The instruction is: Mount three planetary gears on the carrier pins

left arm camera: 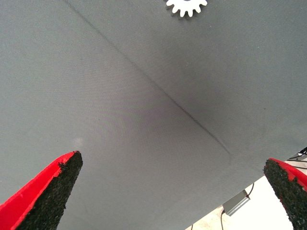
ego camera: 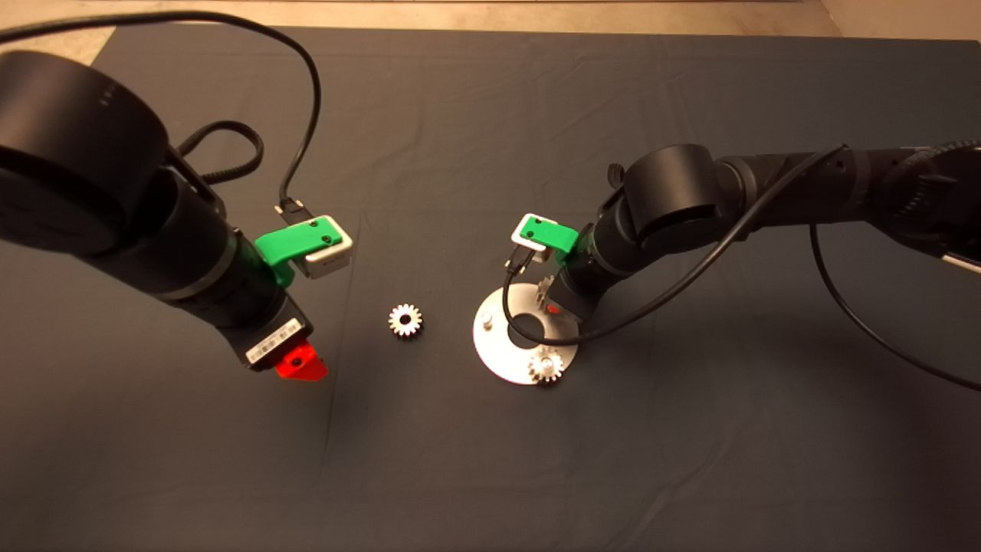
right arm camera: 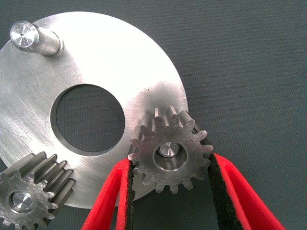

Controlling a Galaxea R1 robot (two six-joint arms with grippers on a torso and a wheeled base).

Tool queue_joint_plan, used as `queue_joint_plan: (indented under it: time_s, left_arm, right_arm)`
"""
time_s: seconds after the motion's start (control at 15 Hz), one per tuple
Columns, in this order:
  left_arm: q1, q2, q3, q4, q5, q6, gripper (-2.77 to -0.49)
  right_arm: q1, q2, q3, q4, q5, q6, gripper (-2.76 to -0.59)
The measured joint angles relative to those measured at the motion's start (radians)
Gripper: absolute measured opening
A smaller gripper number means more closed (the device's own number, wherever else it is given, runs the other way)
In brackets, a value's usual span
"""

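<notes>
Silver disc sits mid-mat, bare mat around; right gripper clasps a gear on its pin; left gripper gapes wide.

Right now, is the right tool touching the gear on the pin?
Touching. The right wrist view shows the right tool with both pads pressed against the gear.

Two gears pinned, one gear loose

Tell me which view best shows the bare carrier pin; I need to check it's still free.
The right wrist view: the bare pin stands unobstructed on the disc, no gear on it. The head view shows it only as a small stud beside the right gripper. The left wrist view misses it.
</notes>
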Motion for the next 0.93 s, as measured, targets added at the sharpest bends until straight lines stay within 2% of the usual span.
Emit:
queue_joint_plan:
  time_s: [0.4,0.73,0.8,0.93]
  left_arm:
    - [0.000,0.000,0.000,0.000,0.000,0.000,-0.49]
    - [0.000,0.000,0.000,0.000,0.000,0.000,-0.49]
    - [0.000,0.000,0.000,0.000,0.000,0.000,-0.49]
    - [0.000,0.000,0.000,0.000,0.000,0.000,-0.49]
  right_arm:
    - [0.000,0.000,0.000,0.000,0.000,0.000,-2.36]
    - [0.000,0.003,0.000,0.000,0.002,-0.002,-2.18]
    - [0.000,0.003,0.000,0.000,0.003,-0.002,-2.08]
    - [0.001,0.003,0.000,0.001,0.003,-0.002,-2.00]
